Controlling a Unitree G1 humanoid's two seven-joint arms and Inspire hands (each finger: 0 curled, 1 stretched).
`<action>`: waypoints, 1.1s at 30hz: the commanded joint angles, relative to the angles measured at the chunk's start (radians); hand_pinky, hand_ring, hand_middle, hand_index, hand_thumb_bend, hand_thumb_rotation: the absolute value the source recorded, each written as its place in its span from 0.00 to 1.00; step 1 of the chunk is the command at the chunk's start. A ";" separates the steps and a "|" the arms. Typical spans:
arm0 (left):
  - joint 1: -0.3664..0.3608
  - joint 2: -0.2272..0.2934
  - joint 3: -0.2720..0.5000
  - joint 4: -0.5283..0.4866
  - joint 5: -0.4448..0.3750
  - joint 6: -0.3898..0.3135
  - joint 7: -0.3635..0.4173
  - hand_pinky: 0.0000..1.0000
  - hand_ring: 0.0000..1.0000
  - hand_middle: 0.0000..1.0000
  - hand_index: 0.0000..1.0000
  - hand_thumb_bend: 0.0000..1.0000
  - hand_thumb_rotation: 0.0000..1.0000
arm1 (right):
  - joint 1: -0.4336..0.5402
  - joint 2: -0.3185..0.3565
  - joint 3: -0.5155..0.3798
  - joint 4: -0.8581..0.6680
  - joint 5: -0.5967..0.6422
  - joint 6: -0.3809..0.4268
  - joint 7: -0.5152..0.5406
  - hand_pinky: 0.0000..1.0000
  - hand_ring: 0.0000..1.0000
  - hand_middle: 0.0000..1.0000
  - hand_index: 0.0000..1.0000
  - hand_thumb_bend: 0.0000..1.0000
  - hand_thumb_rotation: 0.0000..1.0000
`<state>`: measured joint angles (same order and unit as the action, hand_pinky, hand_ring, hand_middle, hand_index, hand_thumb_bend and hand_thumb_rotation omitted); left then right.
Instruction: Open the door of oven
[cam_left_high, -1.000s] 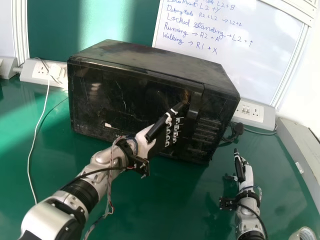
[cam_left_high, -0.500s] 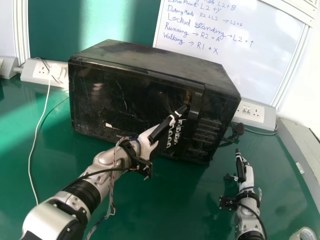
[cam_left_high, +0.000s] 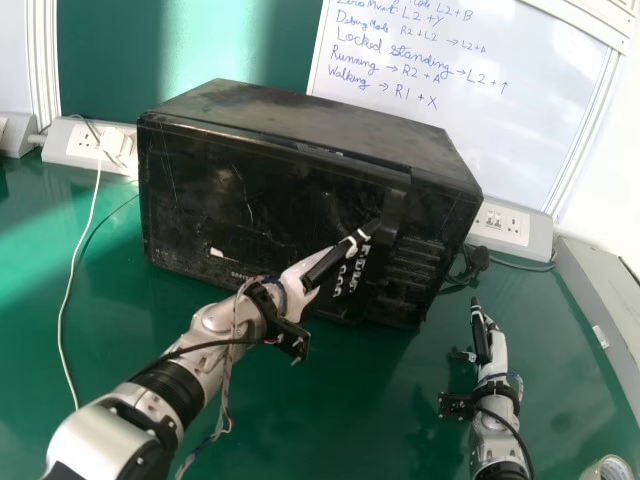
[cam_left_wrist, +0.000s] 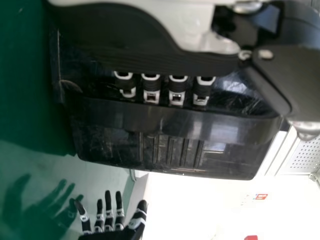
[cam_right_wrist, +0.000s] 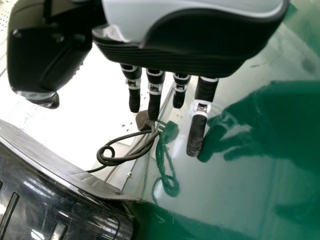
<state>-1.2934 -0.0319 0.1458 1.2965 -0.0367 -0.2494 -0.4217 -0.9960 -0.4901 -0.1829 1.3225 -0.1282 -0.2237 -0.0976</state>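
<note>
One hand, the left hand (cam_left_high: 298, 278), is hooking its fingers (cam_left_wrist: 176, 95) behind the upright handle (cam_left_wrist: 165, 118), in a wide curl. Compared with the earlier head views, its thumb is sitting lower and the top corner of the door (cam_left_high: 235, 195) by the handle is seemingly coming away from the oven (cam_left_high: 300, 115); the oven itself is staying in place. So the pull is probably starting to work. The oven is standing on the counter (cam_left_high: 130, 345) before the whiteboard (cam_left_high: 530, 115). Bare counter is lying in front for the door's swing, but the left forearm is crossing that path. The right hand (cam_left_high: 481, 335) is waiting beside the oven's right front corner, fingers straight.
</note>
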 joint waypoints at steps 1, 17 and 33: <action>-0.020 -0.026 -0.020 0.009 0.029 -0.003 0.048 0.66 0.74 0.79 0.91 1.00 0.71 | 0.015 0.016 -0.006 0.021 0.009 0.020 0.014 0.84 0.90 0.93 0.95 0.79 1.00; -0.015 -0.067 -0.068 0.011 0.120 -0.067 0.290 0.28 0.36 0.56 0.70 0.99 0.27 | 0.015 0.014 0.011 0.021 -0.014 0.023 0.000 0.87 0.92 0.93 0.95 0.73 1.00; -0.019 -0.079 -0.107 0.011 0.159 -0.063 0.295 0.27 0.35 0.43 0.57 0.94 0.08 | 0.014 0.018 -0.007 0.021 0.002 0.022 0.009 0.83 0.90 0.93 0.95 0.77 1.00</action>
<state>-1.3015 -0.0922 0.0522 1.3047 0.1118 -0.3065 -0.1107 -1.0004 -0.4806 -0.1906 1.3223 -0.1271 -0.2213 -0.0979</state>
